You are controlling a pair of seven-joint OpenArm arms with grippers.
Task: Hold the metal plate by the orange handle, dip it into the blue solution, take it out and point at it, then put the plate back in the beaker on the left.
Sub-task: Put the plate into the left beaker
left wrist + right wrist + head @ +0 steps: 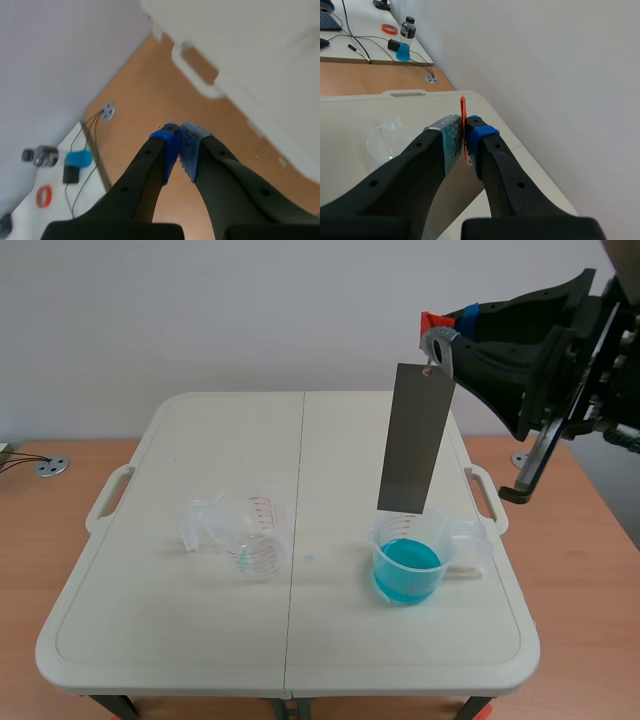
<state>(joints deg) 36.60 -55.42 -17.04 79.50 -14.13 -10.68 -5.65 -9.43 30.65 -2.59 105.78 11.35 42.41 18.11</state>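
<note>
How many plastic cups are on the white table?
2. A clear beaker stands on the table's left half; a beaker of blue solution stands on its right half, under the metal plate. None seems hidden.

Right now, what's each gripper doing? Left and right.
Left gripper: shut, holding nothing.
Right gripper: shut on the orange handle, metal plate hanging below it.
</note>
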